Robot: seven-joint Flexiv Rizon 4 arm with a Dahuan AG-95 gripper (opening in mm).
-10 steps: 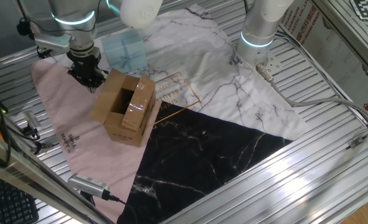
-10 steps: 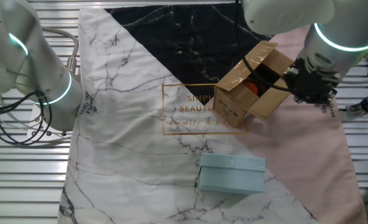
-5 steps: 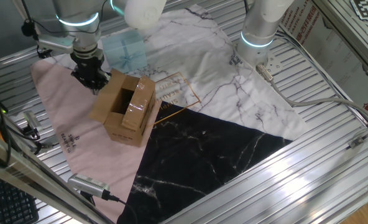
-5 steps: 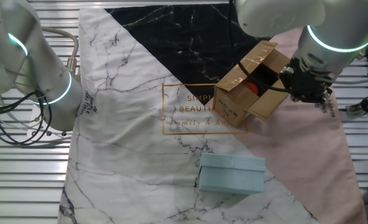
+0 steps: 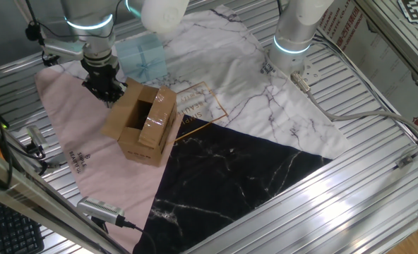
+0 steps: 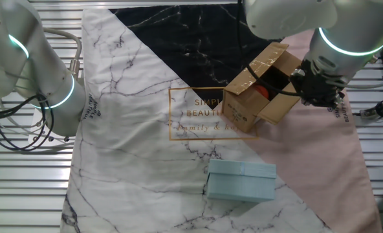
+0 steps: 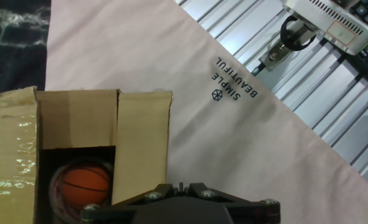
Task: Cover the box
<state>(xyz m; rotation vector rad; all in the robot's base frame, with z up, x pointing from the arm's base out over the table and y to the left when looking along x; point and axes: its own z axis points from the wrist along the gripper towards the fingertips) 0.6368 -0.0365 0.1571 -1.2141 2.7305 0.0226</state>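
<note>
The box [image 5: 142,120] sits on the patterned cloth [image 5: 251,99], straddling the line where the pink part [image 5: 61,120] meets the white marbled part, with the black marbled part [image 5: 237,176] just beside its lower corner. It is a brown cardboard carton, top open, flaps spread; one flap carries a strip of clear tape. In one fixed view its long axis runs diagonally, from the upper right down toward the lower left, and the open top faces up, tipped slightly toward the camera. In the other fixed view the box [image 6: 262,94] shows small dark print on the side facing the gold lettering of the cloth, and an orange ball [image 6: 262,90] is partly visible inside. The hand view looks down into the box [image 7: 78,143]: the ball [image 7: 84,185] lies at the bottom, one flap stands to its right and a taped flap to its left. The gripper [image 5: 104,90] hangs at the box's far end over the pink part, close to a flap; contact cannot be told. Its jaws are closed. A pale blue lidded box [image 6: 241,182] rests on the white marbled part, well apart from the carton. A second arm [image 5: 297,28] stands at the cloth's far edge.
</note>
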